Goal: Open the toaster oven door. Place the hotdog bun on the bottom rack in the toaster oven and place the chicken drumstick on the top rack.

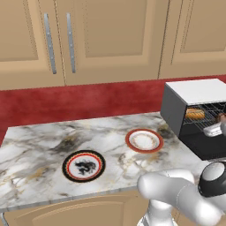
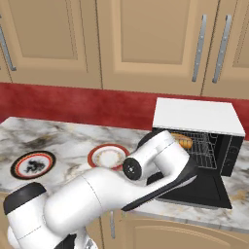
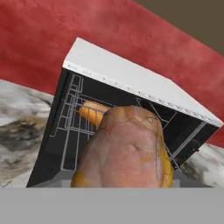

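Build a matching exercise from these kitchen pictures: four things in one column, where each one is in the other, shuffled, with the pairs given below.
Things
1. hotdog bun
2. chicken drumstick
3. toaster oven door
4. red-rimmed plate

Places or states
A. folded down flat in front of the oven
B. on the marble counter, left of the toaster oven
C. lying on a rack inside the oven
D. close before the hand camera, at the oven mouth

Pairs: 1-C, 2-D, 3-A, 4-B
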